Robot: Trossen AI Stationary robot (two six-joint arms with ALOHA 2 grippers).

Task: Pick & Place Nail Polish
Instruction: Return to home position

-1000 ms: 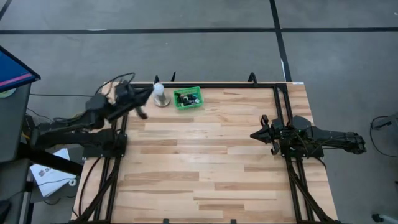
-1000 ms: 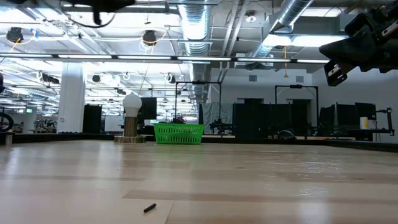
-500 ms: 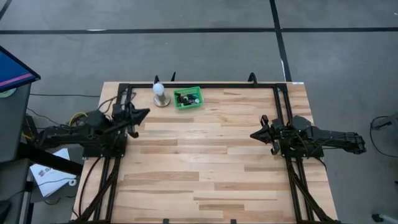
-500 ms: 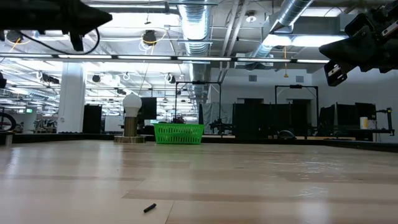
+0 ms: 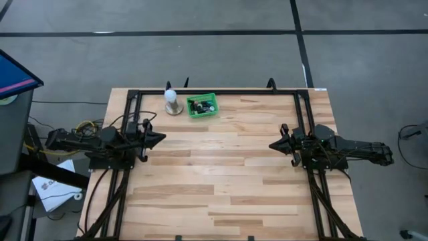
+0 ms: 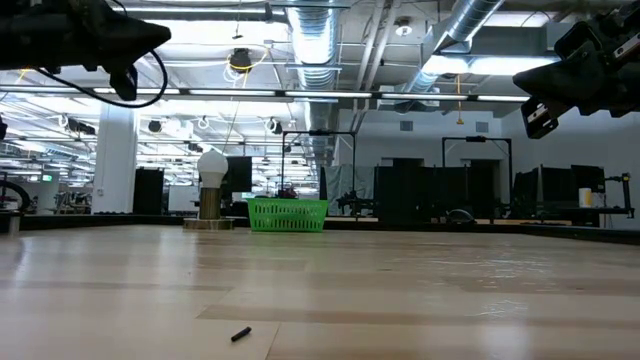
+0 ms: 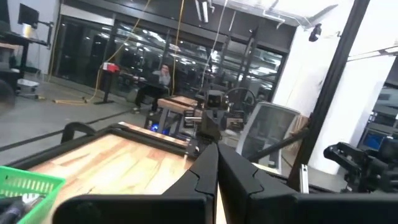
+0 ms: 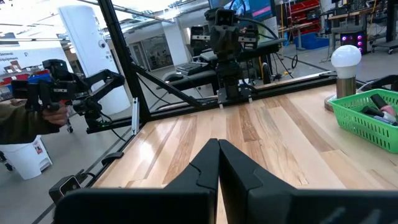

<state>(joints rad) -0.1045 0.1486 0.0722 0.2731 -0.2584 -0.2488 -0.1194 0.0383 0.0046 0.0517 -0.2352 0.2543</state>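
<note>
Several small nail polish bottles (image 5: 199,105) lie in a green basket (image 5: 212,111) at the table's far edge, left of the middle; the right wrist view also shows the bottles (image 8: 380,107). My left gripper (image 5: 161,138) is shut and empty, held above the table's left side, nearer than the basket. My right gripper (image 5: 271,144) is shut and empty, held above the table's right side. In each wrist view the two fingers meet at a point: the left gripper (image 7: 217,149), the right gripper (image 8: 219,144).
A white bulb-shaped thing on a round base (image 5: 173,102) stands just left of the basket. A tiny dark piece (image 6: 240,334) lies on the wood near the low camera. Black frame rails (image 5: 131,120) run along the table's left, right and far sides.
My left gripper has drawn back from beside the white bulb and the basket toward the table's near edge and left side, and has come down lower. The basket and the bulb have stayed where they were.
</note>
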